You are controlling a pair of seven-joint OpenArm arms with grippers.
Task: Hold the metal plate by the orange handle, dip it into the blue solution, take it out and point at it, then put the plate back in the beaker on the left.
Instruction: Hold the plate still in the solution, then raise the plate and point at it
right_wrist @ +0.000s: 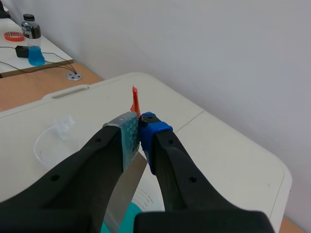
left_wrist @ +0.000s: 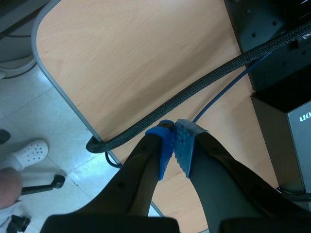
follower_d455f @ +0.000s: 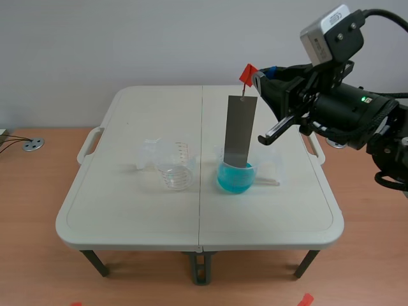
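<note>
Grey metal plate (follower_d455f: pixel 240 131): hangs upright, lower end inside the right-hand beaker (follower_d455f: pixel 237 175), which holds blue solution (follower_d455f: pixel 234 180). Its orange handle (follower_d455f: pixel 247 72): at the plate's top, pinched between the pads of the right gripper (follower_d455f: pixel 257 80), jaws closed on it. Second item, empty beaker (follower_d455f: pixel 175 171): just left of the first, apart from the plate. Both stand on a white folding table (follower_d455f: pixel 127 217). Left gripper (left_wrist: pixel 174 145): pads pressed together on nothing, above a wooden desktop (left_wrist: pixel 136 63) crossed by a black cable (left_wrist: pixel 194 92).

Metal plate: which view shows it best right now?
Scene view: the whole metal plate hangs from the right gripper, lower end in the blue beaker. Right wrist view shows only a strip beneath the gripper; left wrist view, none.
</note>
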